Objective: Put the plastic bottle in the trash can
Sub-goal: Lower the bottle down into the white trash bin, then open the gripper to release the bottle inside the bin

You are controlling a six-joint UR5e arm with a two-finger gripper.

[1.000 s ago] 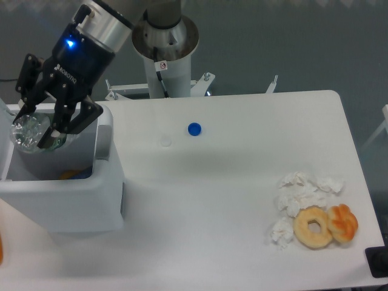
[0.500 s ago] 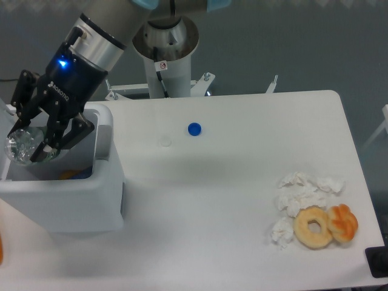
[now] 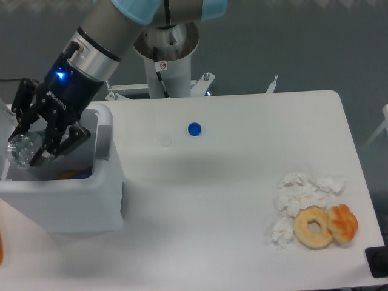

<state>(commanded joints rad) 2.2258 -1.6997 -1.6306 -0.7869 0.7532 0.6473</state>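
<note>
My gripper (image 3: 25,142) is shut on the clear plastic bottle (image 3: 21,149) and holds it over the open top of the white trash can (image 3: 73,197) at the table's left edge. The bottle's ridged round base faces the camera; it sits between the black fingers (image 3: 48,142), at about rim height, over the can's left part. Something orange and something blue lie inside the can (image 3: 76,174).
A small blue cap (image 3: 194,128) lies on the white table (image 3: 230,212) near the back middle. Crumpled white tissues (image 3: 300,194), a doughnut (image 3: 313,227) and an orange pastry (image 3: 343,222) lie at the front right. The arm's base post (image 3: 167,57) stands behind the table.
The gripper with the bottle has moved left and slightly down over the trash can's opening. The grip on the bottle is unchanged.
</note>
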